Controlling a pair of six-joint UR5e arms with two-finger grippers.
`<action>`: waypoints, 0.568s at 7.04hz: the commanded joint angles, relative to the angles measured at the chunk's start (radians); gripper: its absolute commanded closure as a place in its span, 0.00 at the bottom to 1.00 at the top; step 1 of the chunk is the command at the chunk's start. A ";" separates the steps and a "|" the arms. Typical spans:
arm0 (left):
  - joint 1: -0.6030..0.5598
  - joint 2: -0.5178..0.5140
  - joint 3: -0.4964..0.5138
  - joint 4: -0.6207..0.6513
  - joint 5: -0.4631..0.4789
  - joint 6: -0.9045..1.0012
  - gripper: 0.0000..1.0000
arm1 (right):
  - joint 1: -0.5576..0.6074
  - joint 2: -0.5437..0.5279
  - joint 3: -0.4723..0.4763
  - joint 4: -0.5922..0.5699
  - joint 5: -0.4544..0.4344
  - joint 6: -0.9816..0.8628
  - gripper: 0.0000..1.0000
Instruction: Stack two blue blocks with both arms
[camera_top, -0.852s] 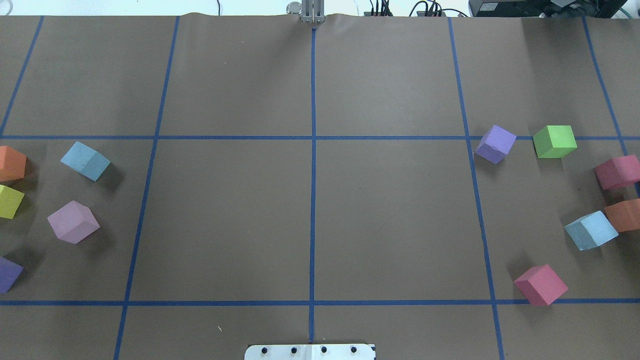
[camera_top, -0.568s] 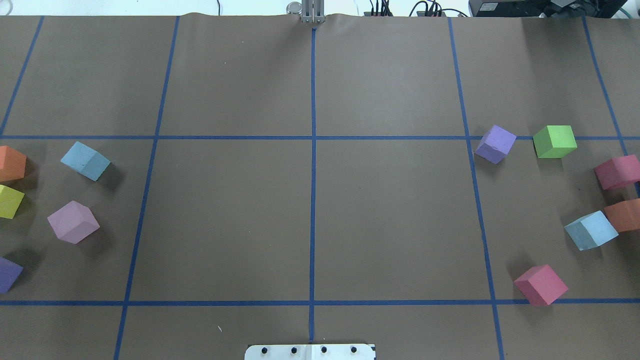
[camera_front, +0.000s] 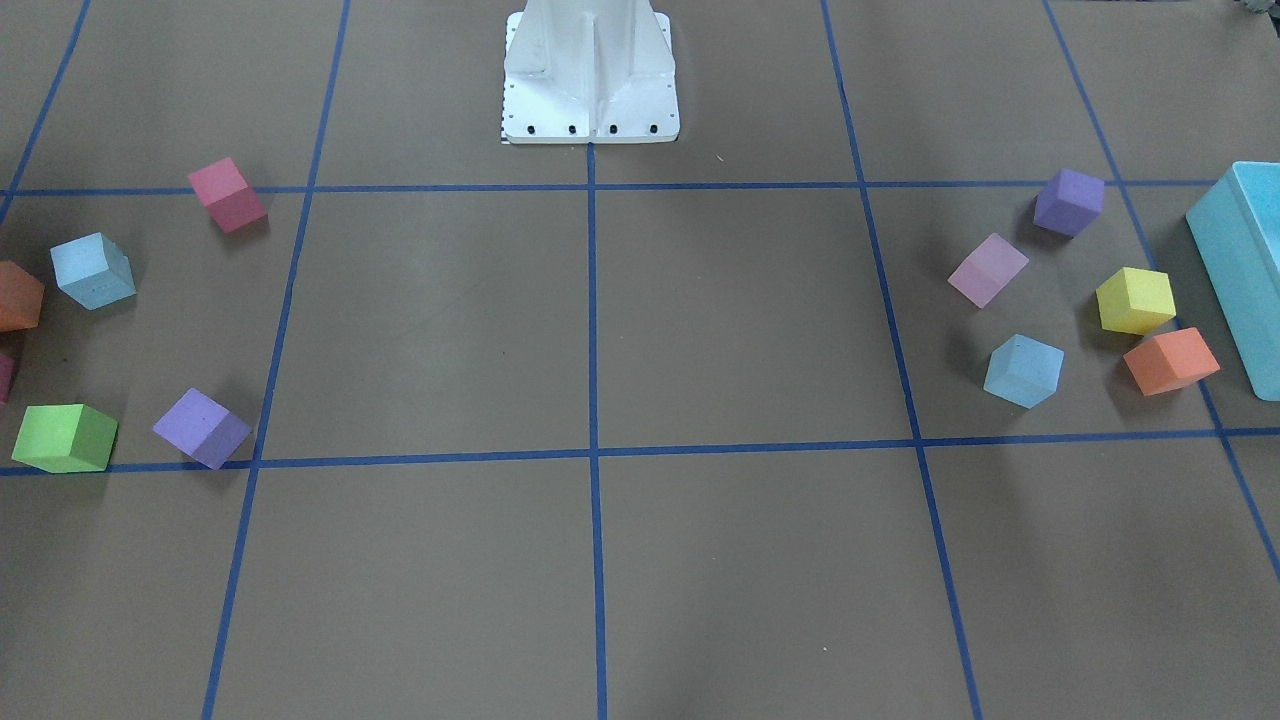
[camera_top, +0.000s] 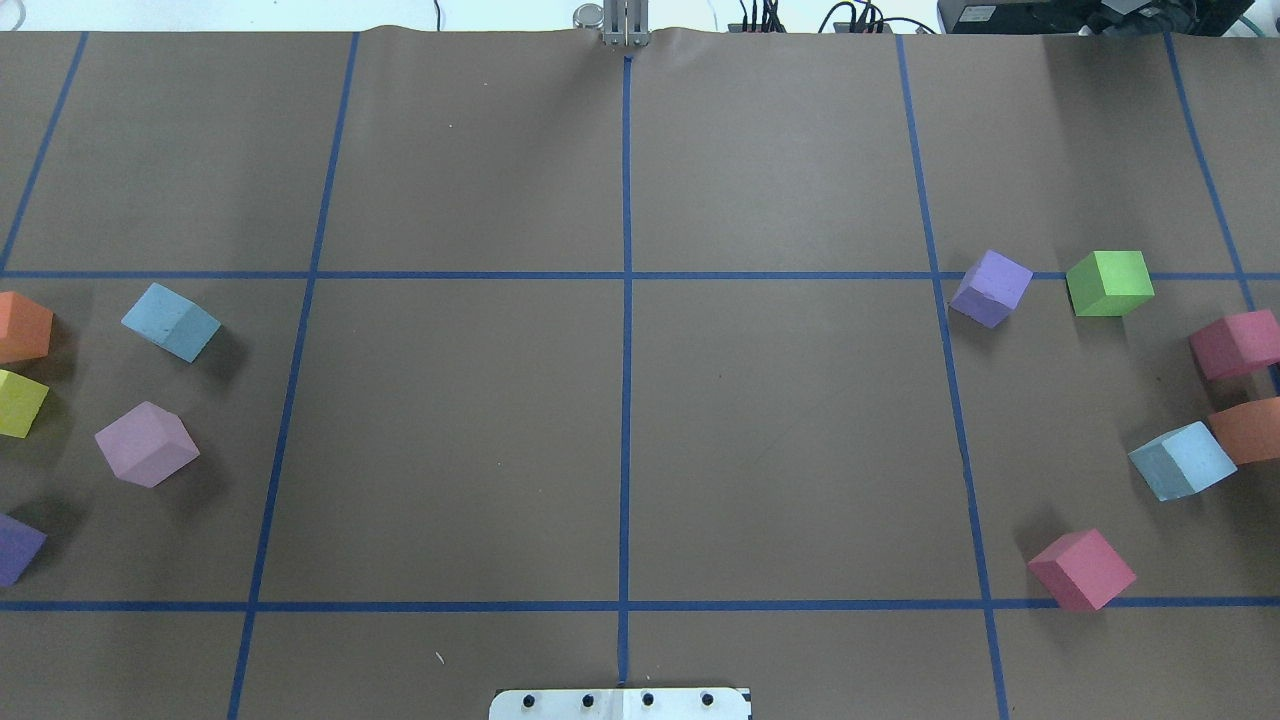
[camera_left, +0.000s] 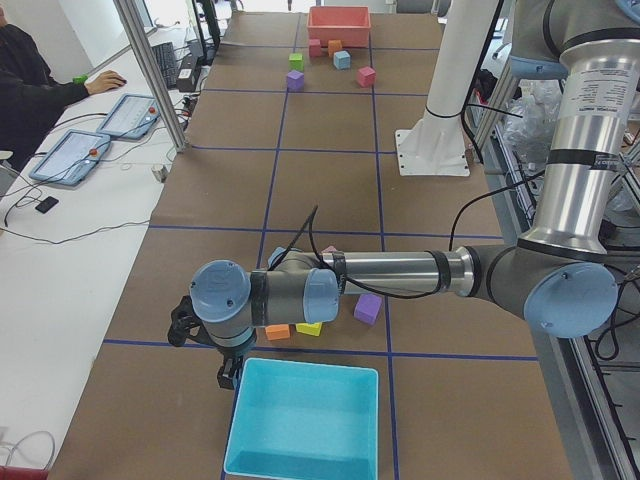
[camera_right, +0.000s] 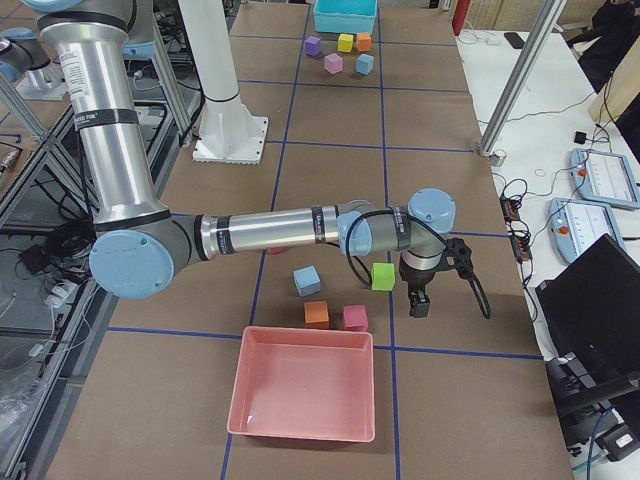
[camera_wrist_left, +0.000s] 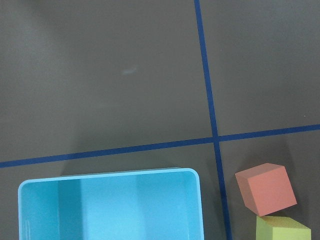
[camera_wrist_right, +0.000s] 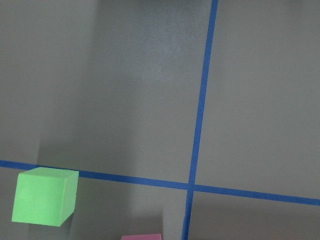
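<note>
One pale blue block (camera_top: 170, 321) lies on the table's left side, between an orange cube (camera_top: 22, 327) and a pale pink cube (camera_top: 147, 444). The other blue block (camera_top: 1183, 460) lies at the right, close to an orange cube (camera_top: 1248, 430). Both also show in the front view, one (camera_front: 1023, 371) on its right and one (camera_front: 92, 270) on its left. My left gripper (camera_left: 229, 377) hangs over the turquoise bin's far rim, away from its block. My right gripper (camera_right: 419, 305) hangs beside the green cube (camera_right: 383, 276), right of the blue block (camera_right: 307, 281). I cannot tell whether either is open or shut.
A turquoise bin (camera_front: 1240, 270) stands at the left end and a red-pink bin (camera_right: 300, 385) at the right end. Purple (camera_top: 990, 287), green (camera_top: 1108, 283), pink (camera_top: 1082, 569) and yellow (camera_top: 18, 402) cubes lie around the blue blocks. The white pedestal (camera_front: 590, 70) stands at mid-table.
</note>
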 joint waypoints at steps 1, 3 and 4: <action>0.001 0.000 -0.008 0.002 0.000 -0.001 0.02 | -0.065 -0.065 0.113 0.003 0.047 0.049 0.00; 0.002 -0.003 -0.034 0.016 0.000 -0.012 0.02 | -0.097 -0.205 0.282 0.004 0.081 0.086 0.00; 0.001 -0.002 -0.034 0.016 0.000 -0.012 0.02 | -0.129 -0.265 0.310 0.069 0.080 0.133 0.00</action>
